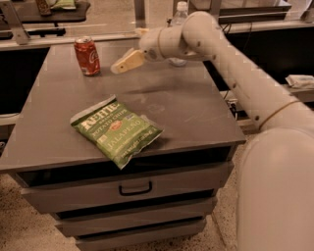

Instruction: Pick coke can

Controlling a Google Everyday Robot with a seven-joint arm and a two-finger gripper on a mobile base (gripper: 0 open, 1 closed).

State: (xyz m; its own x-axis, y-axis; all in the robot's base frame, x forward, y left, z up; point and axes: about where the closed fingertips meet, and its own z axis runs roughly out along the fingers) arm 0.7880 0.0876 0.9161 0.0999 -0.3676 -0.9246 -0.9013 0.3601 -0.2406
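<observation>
Reaching step, apparently. Tan-tipped gripper (117, 66) above the grey metal tabletop (196, 112), near the small red cylindrical coke can (87, 56) at the far corner, not touching; fully open. Next: closing the gap, lining up around the can's upright body, then clamping.

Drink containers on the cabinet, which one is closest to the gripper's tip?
The red coke can at the back left; the gripper hangs just beside it, pointing its way. The clear water bottle stands behind the arm.
</observation>
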